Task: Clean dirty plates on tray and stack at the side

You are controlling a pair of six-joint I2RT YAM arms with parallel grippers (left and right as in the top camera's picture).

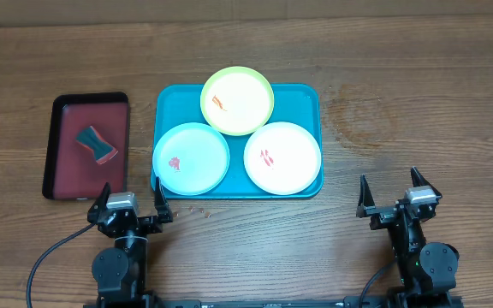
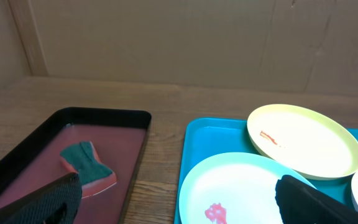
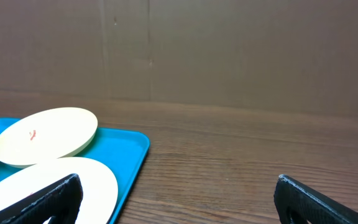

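Observation:
The turquoise tray [image 1: 302,98] holds three plates. The yellow-green plate [image 1: 237,100] sits at the tray's far edge with a red streak. The light blue plate [image 1: 191,157] is at the front left with a red smear. The white plate [image 1: 282,157] is at the front right with red marks. My left gripper [image 1: 131,203] is open and empty, near the table's front, in front of the tray's left corner. My right gripper [image 1: 396,190] is open and empty, right of the tray. The left wrist view shows the blue plate [image 2: 241,186] and yellow-green plate [image 2: 303,140].
A dark red, black-rimmed tray [image 1: 67,162] lies left of the turquoise tray, with a green-and-red sponge [image 1: 98,144] in it; the sponge also shows in the left wrist view [image 2: 87,165]. Small crumbs [image 1: 198,208] lie in front of the tray. A faint ring stain [image 1: 362,115] marks the wood at right.

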